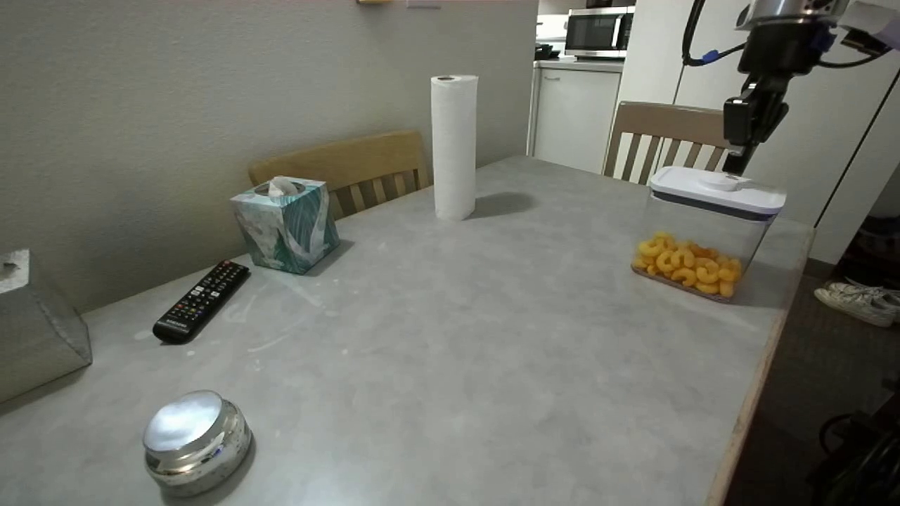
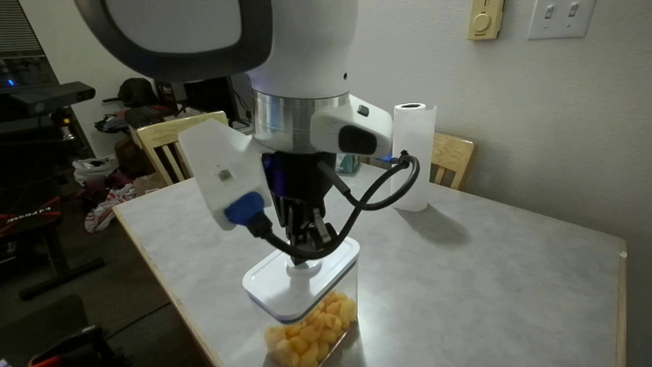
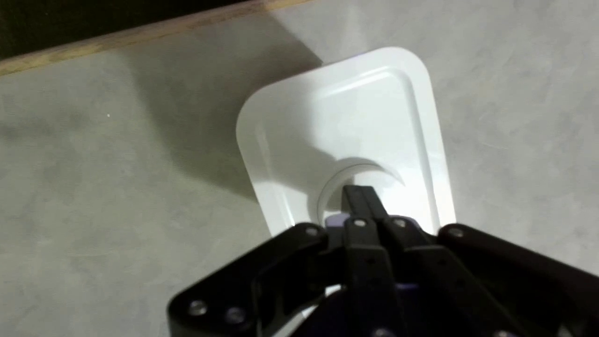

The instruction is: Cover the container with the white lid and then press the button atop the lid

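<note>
Lid point(image 3: 346, 131) (glossy) atop clear container point(image 1: 714, 232)

A plain, lightly textured grey wall point(image 1: 176, 91) runs along one side of the grey surface point(image 1: 492, 351), which is edged with wood. A wooden chair point(image 1: 337, 158) stands between the two. In an exterior view, a browner chair point(image 1: 668, 118) stands at the far end, before tall white panels point(image 1: 808, 147). Past the wall, a microwave point(image 1: 596, 31) sits on a counter point(image 1: 583, 65) over a white cabinet point(image 1: 576, 116). In an exterior view, a double light switch point(image 2: 563, 20) is mounted beside a yellowish box point(image 2: 485, 18) with a dial. The floor point(image 1: 794, 365) is dark; pale glare lies on the surface.
</note>
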`<state>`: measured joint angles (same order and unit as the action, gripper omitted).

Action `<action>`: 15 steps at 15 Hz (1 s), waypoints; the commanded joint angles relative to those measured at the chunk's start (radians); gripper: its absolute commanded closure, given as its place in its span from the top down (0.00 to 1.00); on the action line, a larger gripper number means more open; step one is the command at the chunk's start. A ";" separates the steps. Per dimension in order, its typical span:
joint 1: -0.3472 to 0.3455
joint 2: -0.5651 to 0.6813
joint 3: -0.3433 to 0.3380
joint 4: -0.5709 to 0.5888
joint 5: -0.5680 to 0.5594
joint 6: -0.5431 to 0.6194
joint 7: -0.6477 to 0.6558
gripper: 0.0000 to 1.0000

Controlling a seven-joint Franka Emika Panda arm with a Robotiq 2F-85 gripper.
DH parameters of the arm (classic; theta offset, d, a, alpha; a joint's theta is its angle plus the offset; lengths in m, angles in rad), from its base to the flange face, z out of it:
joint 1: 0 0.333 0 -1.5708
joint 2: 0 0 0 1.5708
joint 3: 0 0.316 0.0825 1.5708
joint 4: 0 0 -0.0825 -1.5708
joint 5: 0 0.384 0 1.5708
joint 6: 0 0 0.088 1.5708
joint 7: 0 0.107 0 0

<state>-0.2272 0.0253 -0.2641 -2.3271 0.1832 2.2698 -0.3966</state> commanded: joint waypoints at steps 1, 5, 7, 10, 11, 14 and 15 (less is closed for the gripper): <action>-0.014 0.051 0.010 0.024 0.047 0.003 -0.047 0.00; -0.014 0.076 0.019 0.046 0.078 -0.004 -0.075 0.00; -0.014 0.082 0.024 0.057 0.088 -0.005 -0.085 0.00; -0.013 0.098 0.035 0.055 0.120 -0.004 -0.098 0.00; -0.015 0.105 0.037 0.053 0.135 -0.004 -0.103 0.00; -0.028 0.135 0.036 0.044 0.180 0.005 -0.110 0.00; -0.032 0.143 0.035 0.046 0.196 0.006 -0.113 0.00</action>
<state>-0.2298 0.0977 -0.2425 -2.2897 0.3207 2.2688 -0.4638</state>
